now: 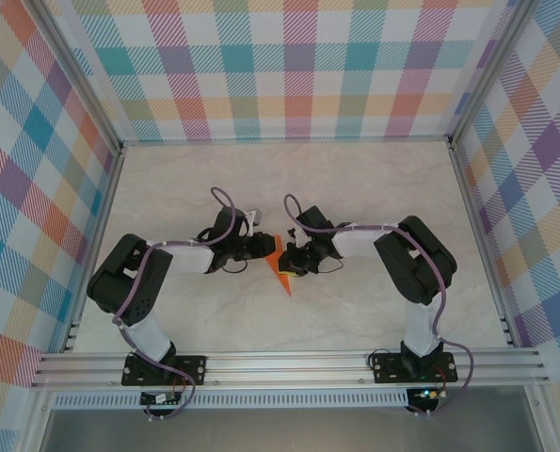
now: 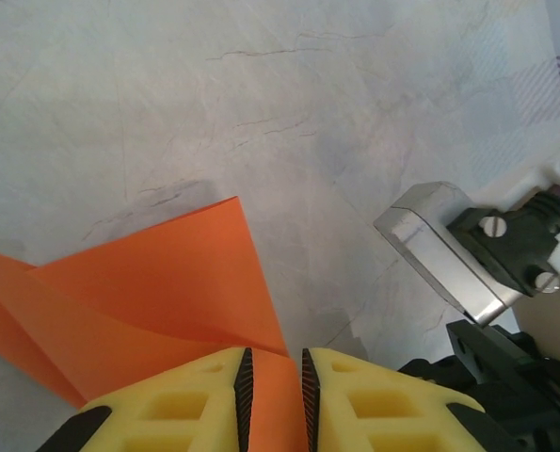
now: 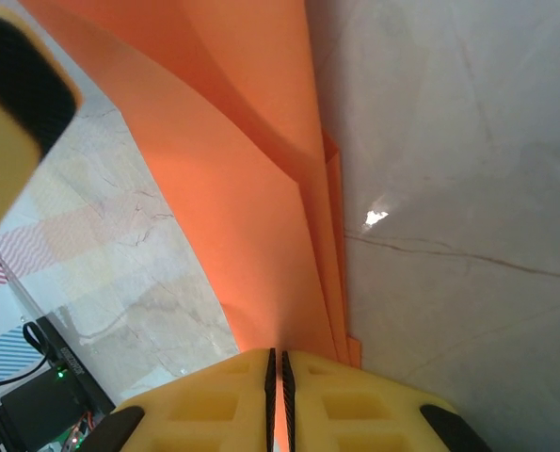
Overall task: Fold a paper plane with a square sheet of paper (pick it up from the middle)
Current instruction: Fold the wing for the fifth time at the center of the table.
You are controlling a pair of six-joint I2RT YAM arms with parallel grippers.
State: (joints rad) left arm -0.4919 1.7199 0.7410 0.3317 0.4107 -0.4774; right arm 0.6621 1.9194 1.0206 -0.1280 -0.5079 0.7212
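From the top camera, the orange paper (image 1: 282, 266) sits mid-frame on the table (image 1: 355, 188), pinched only from the right. Your left fingers (image 1: 259, 248) come in from the left and your right fingers (image 1: 300, 256) from the right. A pointed end of the paper pokes toward the bottom of the frame. With two grippers this near each other, the likely trouble is a tear or a crooked crease, should one arm pull or twist while the other holds.

In the left wrist view, watch for slippage. The left fingers (image 2: 195, 395), at the bottom edge, are still part open around just a narrow strip of the orange paper (image 2: 167, 292), and a sheet this thin may slide out under a sideways tug. The rest fans out to the left of the fingers in overlapping layers, with one corner pointing toward the frame's middle, low over the table (image 2: 308, 113).

In the right wrist view, the right fingers (image 3: 355, 400), at bottom centre, are pressed almost together on the edge of the stacked layers. The orange paper (image 3: 242, 188) runs from them up to the upper left. Its layer edges look stepped along the right side, so pressing a crease now could lock in that misalignment.
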